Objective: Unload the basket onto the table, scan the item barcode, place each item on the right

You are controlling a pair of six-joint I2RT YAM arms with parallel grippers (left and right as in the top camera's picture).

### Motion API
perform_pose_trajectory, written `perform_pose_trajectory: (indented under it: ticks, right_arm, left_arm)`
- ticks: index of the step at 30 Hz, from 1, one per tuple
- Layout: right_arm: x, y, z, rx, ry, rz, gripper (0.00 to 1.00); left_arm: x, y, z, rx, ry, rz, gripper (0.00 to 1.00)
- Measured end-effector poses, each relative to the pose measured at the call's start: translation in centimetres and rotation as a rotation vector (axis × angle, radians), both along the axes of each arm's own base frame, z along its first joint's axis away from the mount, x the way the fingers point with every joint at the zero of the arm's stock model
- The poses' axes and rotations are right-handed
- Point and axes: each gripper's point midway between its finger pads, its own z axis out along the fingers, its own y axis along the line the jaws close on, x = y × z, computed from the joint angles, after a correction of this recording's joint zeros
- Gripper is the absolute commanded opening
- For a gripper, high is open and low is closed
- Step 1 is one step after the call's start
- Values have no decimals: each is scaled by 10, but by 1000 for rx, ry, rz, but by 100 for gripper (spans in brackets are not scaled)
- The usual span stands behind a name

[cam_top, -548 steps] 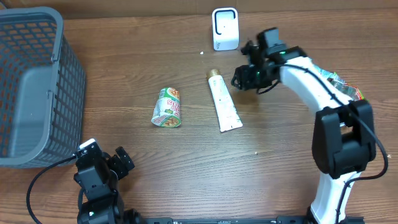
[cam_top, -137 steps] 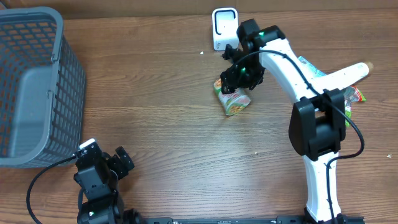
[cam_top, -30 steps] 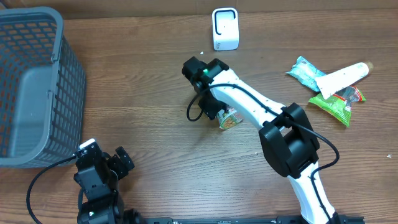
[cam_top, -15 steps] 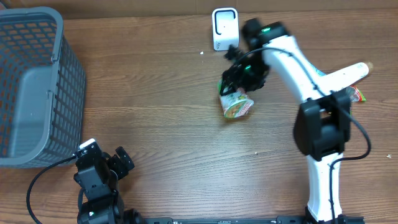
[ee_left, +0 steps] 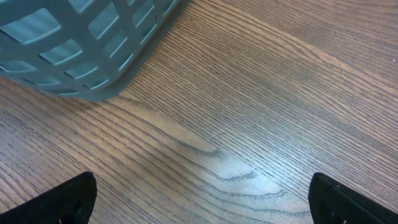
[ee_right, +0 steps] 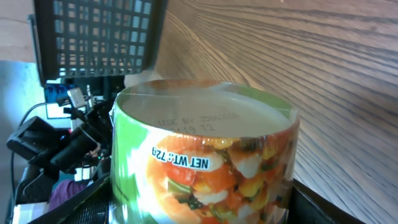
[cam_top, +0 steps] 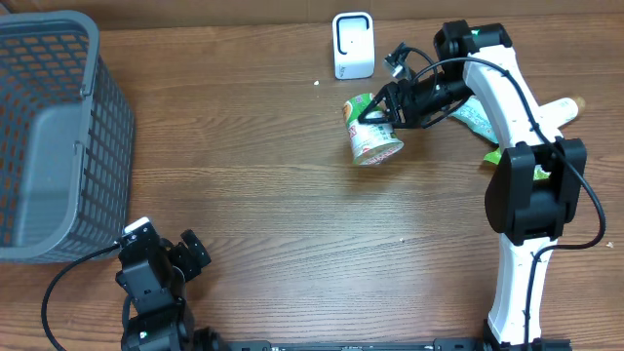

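A brown wood-grain bench [cam_top: 292, 253] is carrying everything here. Nearest the robot, the left hand [ee_left: 202, 202] is idling low over bare wood with its fingers spread wide, holding nothing. Just beyond it, a grey plastic mesh basket [cam_top: 97, 146] is sitting at the left edge, and no item is showing in the part of its inside that can be seen.

Farther out, the right hand [cam_top: 382, 115] is gripping a green and white paper instant-noodle cup [cam_top: 371, 138], its fingers clamping the sides. The cup is tilting, its recessed base facing the wrist camera. It is hanging near the small white barcode scanner [cam_top: 353, 44] at the far edge, apart from it and a little to its right. No barcode is showing in either view of the cup.

The presenting step looks to be in hand. The next move is probably calling for turning the cup until its barcode is facing the scanner's window, then holding it steady there.

At the far right, a white squeeze tube [cam_top: 541, 115] and a teal foil packet [cam_top: 468, 115] are lying together, partly behind the arm.
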Motion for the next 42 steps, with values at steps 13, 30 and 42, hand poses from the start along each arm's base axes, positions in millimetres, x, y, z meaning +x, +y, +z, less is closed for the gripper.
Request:
perform_pose_trajectory:
  ticks: [13, 30, 42]
  right_arm:
    - [1, -1, -25, -140, -51, 33, 78]
    - [-26, 10, -105, -541, -35, 104, 81]
    - [-15, -22, -114, -744, -82, 83, 84]
  left_arm:
    - [0, 0, 0, 0, 0, 0, 100]
    - [0, 0, 0, 0, 0, 0, 100]
    - [0, 0, 0, 0, 0, 0, 100]
